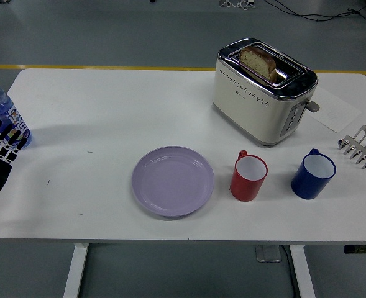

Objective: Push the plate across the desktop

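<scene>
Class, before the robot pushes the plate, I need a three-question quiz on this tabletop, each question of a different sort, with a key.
1. True or false: the left hand touches the purple plate.
2. Which cup stands nearer the plate? A) red cup B) blue cup
3. Fill in: the toaster holds a slice of ____.

Key
1. False; the hand is at the table's left edge beside the water bottle, apart from the plate.
2. A
3. bread
</scene>
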You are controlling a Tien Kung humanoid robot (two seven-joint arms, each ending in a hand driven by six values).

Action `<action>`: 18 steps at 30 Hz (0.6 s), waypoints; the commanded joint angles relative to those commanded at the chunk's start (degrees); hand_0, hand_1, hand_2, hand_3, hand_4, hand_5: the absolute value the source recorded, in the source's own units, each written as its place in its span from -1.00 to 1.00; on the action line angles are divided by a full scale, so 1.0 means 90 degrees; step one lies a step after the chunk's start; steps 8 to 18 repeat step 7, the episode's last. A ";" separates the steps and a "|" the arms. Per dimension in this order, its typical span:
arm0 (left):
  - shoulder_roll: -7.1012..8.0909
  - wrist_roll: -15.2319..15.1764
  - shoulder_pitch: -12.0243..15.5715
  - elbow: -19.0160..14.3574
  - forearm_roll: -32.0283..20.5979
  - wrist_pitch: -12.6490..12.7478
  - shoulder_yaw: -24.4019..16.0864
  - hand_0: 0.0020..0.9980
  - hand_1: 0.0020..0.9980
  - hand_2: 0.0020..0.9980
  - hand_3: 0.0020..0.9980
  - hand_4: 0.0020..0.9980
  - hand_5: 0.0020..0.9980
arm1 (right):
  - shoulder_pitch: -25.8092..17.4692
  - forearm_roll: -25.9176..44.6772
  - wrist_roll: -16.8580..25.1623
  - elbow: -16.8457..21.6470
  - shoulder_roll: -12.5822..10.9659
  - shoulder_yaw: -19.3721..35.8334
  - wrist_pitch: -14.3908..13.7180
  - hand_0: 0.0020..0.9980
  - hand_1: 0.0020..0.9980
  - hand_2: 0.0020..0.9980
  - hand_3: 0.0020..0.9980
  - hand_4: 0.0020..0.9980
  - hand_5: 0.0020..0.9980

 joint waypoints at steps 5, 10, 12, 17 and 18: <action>-0.0014 0.0002 -0.0022 0.0004 0.0003 0.0002 -0.0042 0.20 0.32 0.33 0.29 0.01 1.00 | 0.0024 0.0000 -0.0005 0.0000 0.0002 -0.0001 0.0000 0.25 0.15 0.33 0.22 -0.08 -0.29; -0.0018 0.0003 -0.0027 0.0008 0.0005 0.0004 -0.0044 0.20 0.32 0.33 0.29 0.01 1.00 | 0.0029 -0.0010 -0.0008 0.0000 0.0001 0.0003 0.0001 0.25 0.15 0.33 0.22 -0.08 -0.29; -0.0018 0.0003 -0.0027 0.0008 0.0005 0.0004 -0.0044 0.20 0.32 0.33 0.29 0.01 1.00 | 0.0029 -0.0010 -0.0008 0.0000 0.0001 0.0003 0.0001 0.25 0.15 0.33 0.22 -0.08 -0.29; -0.0018 0.0003 -0.0027 0.0008 0.0005 0.0004 -0.0044 0.20 0.32 0.33 0.29 0.01 1.00 | 0.0029 -0.0010 -0.0008 0.0000 0.0001 0.0003 0.0001 0.25 0.15 0.33 0.22 -0.08 -0.29; -0.0018 0.0003 -0.0027 0.0008 0.0005 0.0004 -0.0044 0.20 0.32 0.33 0.29 0.01 1.00 | 0.0029 -0.0010 -0.0008 0.0000 0.0001 0.0003 0.0001 0.25 0.15 0.33 0.22 -0.08 -0.29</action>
